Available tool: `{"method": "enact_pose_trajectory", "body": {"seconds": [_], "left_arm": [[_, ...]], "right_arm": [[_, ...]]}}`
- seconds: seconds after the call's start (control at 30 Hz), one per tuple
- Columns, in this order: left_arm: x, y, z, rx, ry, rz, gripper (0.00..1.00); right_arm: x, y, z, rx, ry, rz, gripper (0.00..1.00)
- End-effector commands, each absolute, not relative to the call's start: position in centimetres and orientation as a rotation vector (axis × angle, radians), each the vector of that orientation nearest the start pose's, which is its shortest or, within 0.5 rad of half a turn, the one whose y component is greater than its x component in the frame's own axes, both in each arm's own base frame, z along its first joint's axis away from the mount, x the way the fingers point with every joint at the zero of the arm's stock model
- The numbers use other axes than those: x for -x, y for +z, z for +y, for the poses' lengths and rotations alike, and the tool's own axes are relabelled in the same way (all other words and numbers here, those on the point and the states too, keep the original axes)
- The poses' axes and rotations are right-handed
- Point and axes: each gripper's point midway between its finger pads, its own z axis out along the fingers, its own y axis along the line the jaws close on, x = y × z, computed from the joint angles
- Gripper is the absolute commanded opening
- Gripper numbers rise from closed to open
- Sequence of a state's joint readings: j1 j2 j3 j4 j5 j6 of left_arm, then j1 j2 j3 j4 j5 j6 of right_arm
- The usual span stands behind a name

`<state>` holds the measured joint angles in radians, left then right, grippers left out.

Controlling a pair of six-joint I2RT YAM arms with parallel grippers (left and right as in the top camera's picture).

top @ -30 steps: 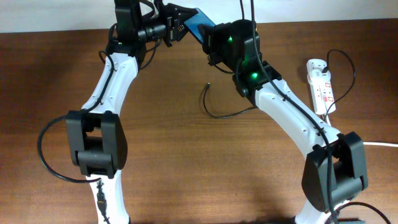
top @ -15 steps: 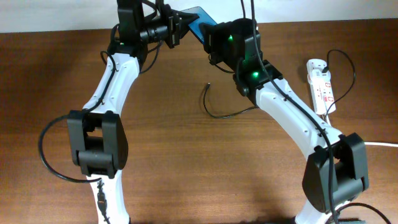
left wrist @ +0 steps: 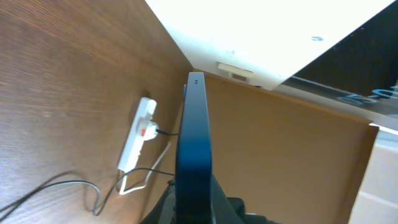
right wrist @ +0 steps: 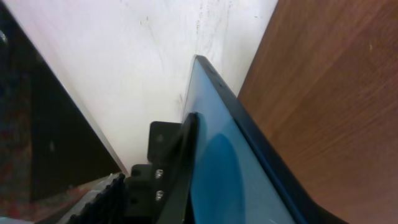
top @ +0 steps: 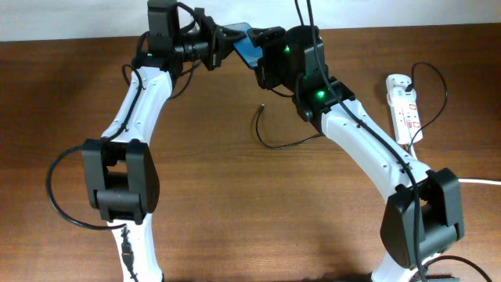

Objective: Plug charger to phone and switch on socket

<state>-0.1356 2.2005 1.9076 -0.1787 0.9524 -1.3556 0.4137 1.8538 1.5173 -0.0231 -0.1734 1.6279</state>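
The phone (top: 247, 45), black-framed with a blue screen, hangs in the air at the back of the table between both arms. My left gripper (top: 227, 37) is shut on it; the left wrist view shows the phone (left wrist: 194, 143) edge-on between the jaws. My right gripper (top: 262, 48) is open around the phone's other end, with one finger (right wrist: 180, 162) just off the blue screen (right wrist: 230, 168) and the other finger hidden. The charger (top: 270, 141) lies loose on the wood, its plug tip (top: 261, 107) pointing away. The socket (top: 405, 106) lies at the right, also visible as the socket (left wrist: 138, 142).
A thick white cord (top: 477, 182) runs off the right edge. The charger's thin black cable loops over the socket's far end (top: 427, 74). A white wall (right wrist: 155, 56) stands just behind the table's back edge. Bare wood (top: 235, 204) fills the middle and front.
My left gripper has closed on the phone. My right gripper, shut on the phone before, has now spread its jaws. The phone has shifted only slightly.
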Motion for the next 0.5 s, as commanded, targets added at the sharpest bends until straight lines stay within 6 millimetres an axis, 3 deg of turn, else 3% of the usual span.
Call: {"method": "enact_pose_trajectory", "body": {"seconds": [0.0, 0.13, 0.3, 0.33, 0.47], "left_arm": [[-55.8, 23.8, -20.3, 0.626, -1.759, 2.269, 0.0], [-55.7, 23.4, -19.2, 0.615, -1.751, 2.282, 0.0], [-55.3, 22.3, -16.6, 0.631, -1.724, 2.313, 0.0], [-54.9, 21.6, -15.3, 0.631, -1.704, 2.337, 0.0], [-54.0, 20.8, -13.7, 0.592, -1.691, 2.369, 0.0]], "right_arm": [[-51.7, 26.8, 24.3, -1.026, 1.346, 1.92, 0.79], [-52.1, 26.2, 22.8, -0.933, 1.263, 1.962, 0.91], [-51.9, 23.3, 19.5, -0.968, 1.111, 2.063, 0.96], [-51.8, 22.0, 17.7, -0.844, 0.979, 2.135, 0.96], [-51.2, 20.1, 15.1, -0.667, 0.798, 2.243, 0.95]]}}
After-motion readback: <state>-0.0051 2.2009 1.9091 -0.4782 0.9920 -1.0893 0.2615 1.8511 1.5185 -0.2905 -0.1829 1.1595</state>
